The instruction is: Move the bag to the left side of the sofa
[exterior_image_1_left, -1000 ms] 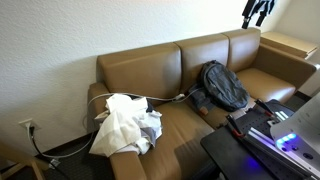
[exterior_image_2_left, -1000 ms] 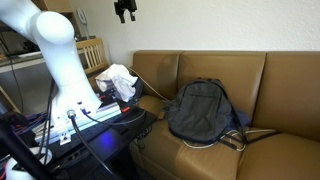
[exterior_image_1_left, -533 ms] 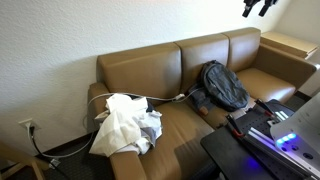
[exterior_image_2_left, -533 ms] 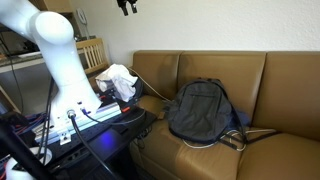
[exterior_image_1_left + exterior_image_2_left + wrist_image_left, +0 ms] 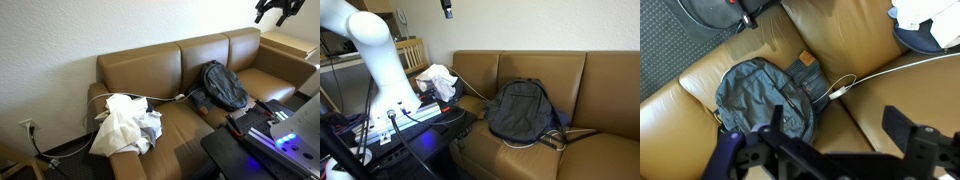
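Observation:
The bag is a dark grey backpack (image 5: 224, 86) leaning against the backrest on the middle seat of the brown sofa (image 5: 150, 70). It also shows in an exterior view (image 5: 519, 110) and in the wrist view (image 5: 765, 95). My gripper (image 5: 277, 10) is high above the sofa near the wall, far from the bag, and sits at the top edge of an exterior view (image 5: 447, 6). In the wrist view its fingers (image 5: 835, 128) are spread wide apart with nothing between them.
A heap of white clothes (image 5: 125, 124) lies on one end seat, also seen in an exterior view (image 5: 438, 80). A white cable (image 5: 875, 75) runs across the cushions. A black table with electronics (image 5: 265, 135) stands in front of the sofa. A wooden side table (image 5: 290, 44) stands past the sofa's end.
My gripper has risen slightly and moved a little over the sofa toward the end by the wooden side table; it stays open. The bag has not moved.

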You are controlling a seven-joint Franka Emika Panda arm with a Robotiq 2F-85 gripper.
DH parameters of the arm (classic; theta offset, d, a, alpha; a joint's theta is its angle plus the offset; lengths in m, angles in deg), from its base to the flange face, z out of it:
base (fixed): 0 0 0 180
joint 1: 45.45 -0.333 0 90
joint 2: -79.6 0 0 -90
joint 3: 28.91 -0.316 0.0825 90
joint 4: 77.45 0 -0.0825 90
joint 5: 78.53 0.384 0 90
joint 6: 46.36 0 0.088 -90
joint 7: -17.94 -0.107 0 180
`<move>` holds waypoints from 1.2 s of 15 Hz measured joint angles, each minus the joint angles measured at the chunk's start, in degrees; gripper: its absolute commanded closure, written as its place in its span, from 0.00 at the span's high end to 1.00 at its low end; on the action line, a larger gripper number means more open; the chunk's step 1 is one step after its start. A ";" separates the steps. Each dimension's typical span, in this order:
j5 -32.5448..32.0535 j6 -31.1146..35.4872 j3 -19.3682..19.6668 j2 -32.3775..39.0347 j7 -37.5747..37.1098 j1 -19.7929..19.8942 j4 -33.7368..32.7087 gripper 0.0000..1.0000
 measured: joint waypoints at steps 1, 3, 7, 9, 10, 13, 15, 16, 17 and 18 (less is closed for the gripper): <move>0.27 -0.72 0.01 -0.94 -0.49 0.02 0.08 1.00; 0.35 -1.26 -0.05 -2.19 -0.80 0.02 0.13 1.00; -0.24 0.13 -1.62 4.33 -5.93 1.49 0.03 1.00; 0.19 0.97 -1.90 11.52 -7.76 2.08 -0.81 1.00; 0.31 0.92 -1.89 15.10 -8.67 2.15 -1.69 1.00; 0.89 0.92 -1.46 25.83 -13.60 2.36 -6.16 1.00; 2.38 3.26 -0.56 32.82 -17.86 2.47 -10.33 1.00; 3.01 6.10 0.01 36.33 -20.16 2.47 -12.52 1.00; 3.13 9.35 0.46 39.53 -22.39 2.48 -14.62 1.00; 3.08 12.88 0.88 42.27 -24.44 2.47 -16.51 1.00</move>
